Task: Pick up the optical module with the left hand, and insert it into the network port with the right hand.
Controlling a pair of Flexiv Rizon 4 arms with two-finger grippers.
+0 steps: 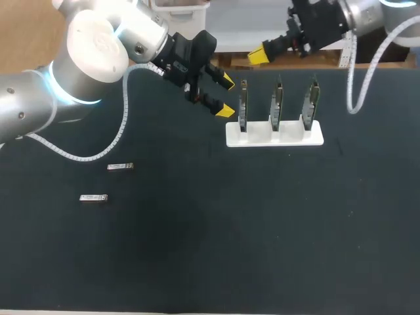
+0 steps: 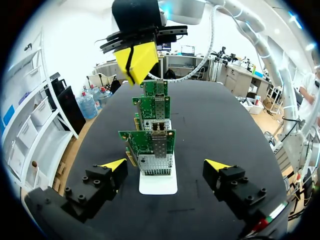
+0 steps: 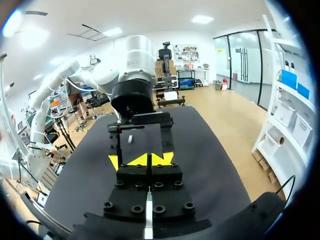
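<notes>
Rack holds upright cards — left pincer spread just beside it, right pincer pressed together.

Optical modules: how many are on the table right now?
2. One optical module lies left of the table's centre; the second optical module lies close by, further left and nearer the robot's side. My left arm may hide others.

My silver-and-white left arm comes in from the left, with a blue glow at its elbow joint. The black, yellow-tipped left gripper points rightward with its fingers spread wide apart. My grey right arm enters at the far right corner, and the black right gripper points leftward with its yellow tips pressed together.
</notes>
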